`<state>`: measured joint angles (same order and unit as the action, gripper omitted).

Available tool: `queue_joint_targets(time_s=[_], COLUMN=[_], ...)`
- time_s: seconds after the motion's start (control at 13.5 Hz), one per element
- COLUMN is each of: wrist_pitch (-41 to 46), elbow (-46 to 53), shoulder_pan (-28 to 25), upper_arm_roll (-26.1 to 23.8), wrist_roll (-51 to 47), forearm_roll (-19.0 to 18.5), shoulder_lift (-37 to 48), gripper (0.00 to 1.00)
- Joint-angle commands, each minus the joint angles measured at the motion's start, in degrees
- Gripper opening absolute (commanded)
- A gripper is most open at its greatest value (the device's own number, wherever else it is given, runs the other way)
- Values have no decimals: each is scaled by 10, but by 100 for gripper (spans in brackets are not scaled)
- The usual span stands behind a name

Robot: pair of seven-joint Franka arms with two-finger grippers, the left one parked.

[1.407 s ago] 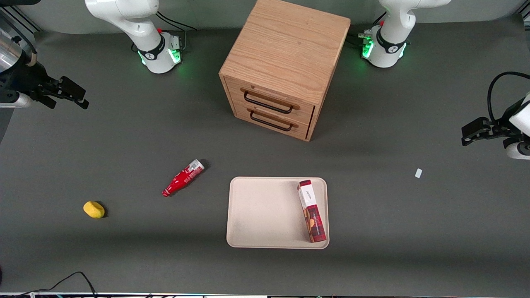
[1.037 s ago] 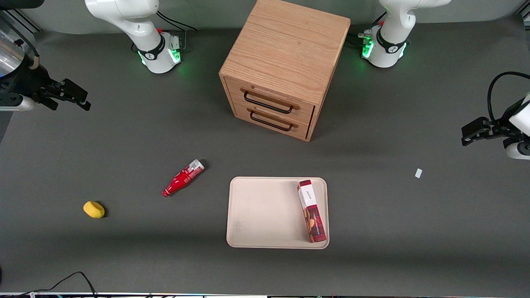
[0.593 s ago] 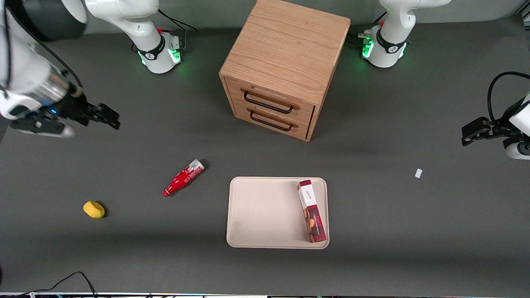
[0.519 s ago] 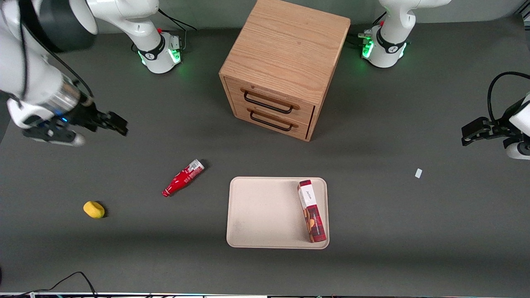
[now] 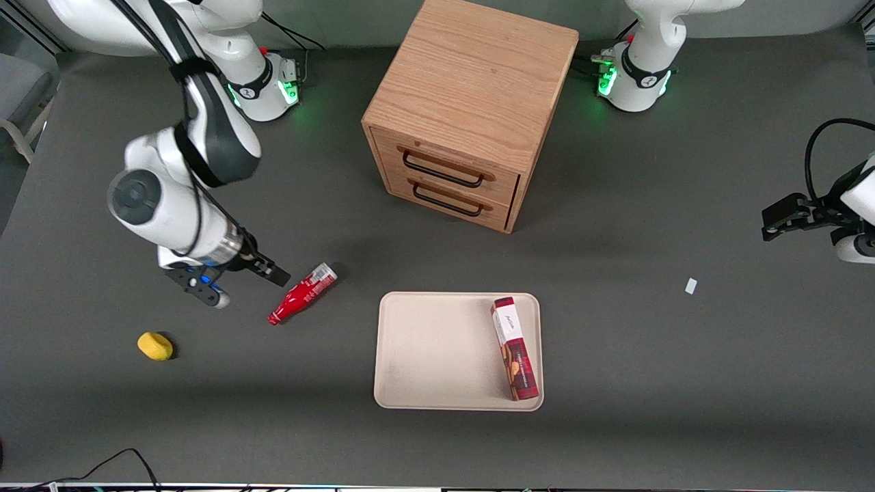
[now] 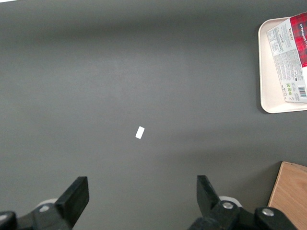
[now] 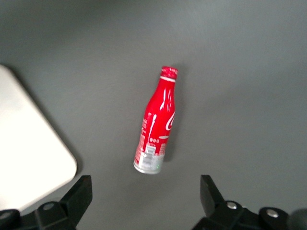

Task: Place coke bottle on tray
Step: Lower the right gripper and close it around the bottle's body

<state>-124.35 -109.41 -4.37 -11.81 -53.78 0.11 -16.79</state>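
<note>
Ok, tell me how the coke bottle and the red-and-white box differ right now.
The coke bottle lies on the bare table, while the box lies in the tray. The bottle is round and tapers to a capped neck; the box is rectangular and longer. The open gripper hangs beside the bottle, well away from the box. Both lie flat and are red with white.

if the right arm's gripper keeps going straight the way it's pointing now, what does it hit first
Most likely the coke bottle. The gripper hangs open beside its silver end, and the wrist view shows the bottle lying between the finger lines ahead. Its height above the table is unclear, so it may meet bare table instead.
</note>
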Motion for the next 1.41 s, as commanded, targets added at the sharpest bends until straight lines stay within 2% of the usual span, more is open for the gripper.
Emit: queue_joint_targets(time_s=[0.0,0.3,0.59,0.67,0.96,1.19,1.26,1.33], wrist_pitch=[-53,-113,-123,-128,-153,-154,-153,-149], elbow=[-3,-3,-3,-2,-3,-1,2,9], shoulder_pan=[-3,-4,-1,-1,-2,-2,-3,-4], upper_arm_roll=[-1,-1,-1,-1,1,1,1,0], wrist_roll=[-73,-116,-131,-131,-131,-131,-131,-129], forearm_roll=[-27,-36,-37,-38,-44,-48,-48,-48], shoulder_lift=[-61,-134,-158,-161,-171,-171,-166,-162], gripper=[100,100,100,94,43,8,0,0])
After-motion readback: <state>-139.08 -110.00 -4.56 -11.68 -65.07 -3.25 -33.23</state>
